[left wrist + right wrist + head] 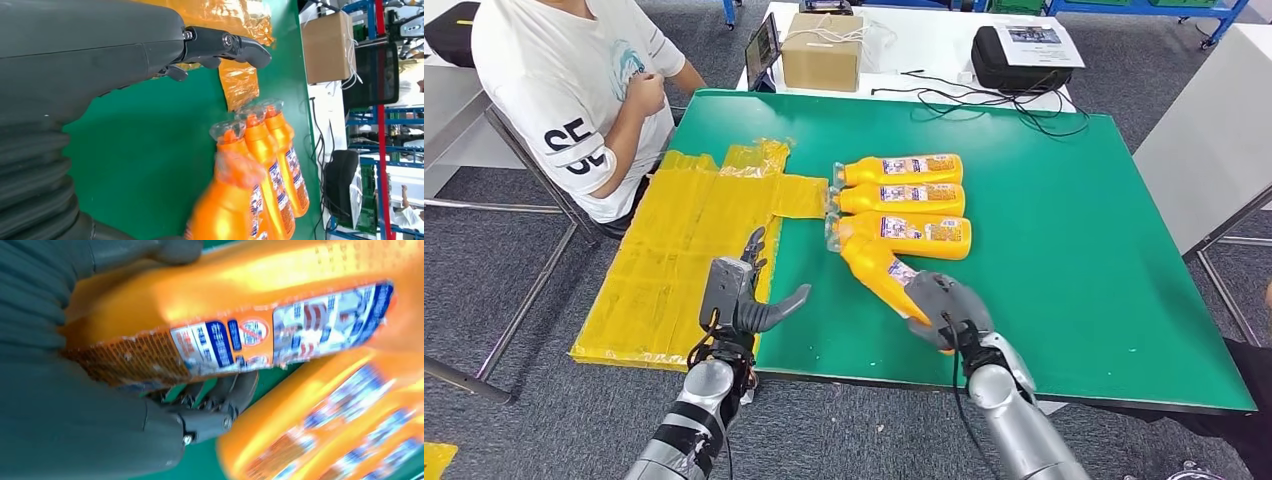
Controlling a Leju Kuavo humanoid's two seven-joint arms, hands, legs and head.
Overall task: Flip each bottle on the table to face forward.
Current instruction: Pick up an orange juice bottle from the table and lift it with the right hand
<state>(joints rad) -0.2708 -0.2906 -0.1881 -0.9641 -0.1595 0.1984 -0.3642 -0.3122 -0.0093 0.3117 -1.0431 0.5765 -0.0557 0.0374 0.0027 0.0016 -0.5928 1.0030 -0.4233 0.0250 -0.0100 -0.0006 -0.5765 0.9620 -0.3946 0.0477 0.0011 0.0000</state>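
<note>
Your right robot hand (pixel 946 308) grips a slanted orange bottle (pixel 879 266) at lower centre of the green counter (pixel 1064 250), beside three labelled bottles (pixel 902 198) lying in a row; your left robot hand (pixel 739 295), lower left, hovers spread and empty.

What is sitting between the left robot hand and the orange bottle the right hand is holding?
Nothing visible. The left robot hand hovers open over the near table edge by the yellow plastic sheet, and only bare green table lies between it and the tilted bottle gripped by the right robot hand.
</note>
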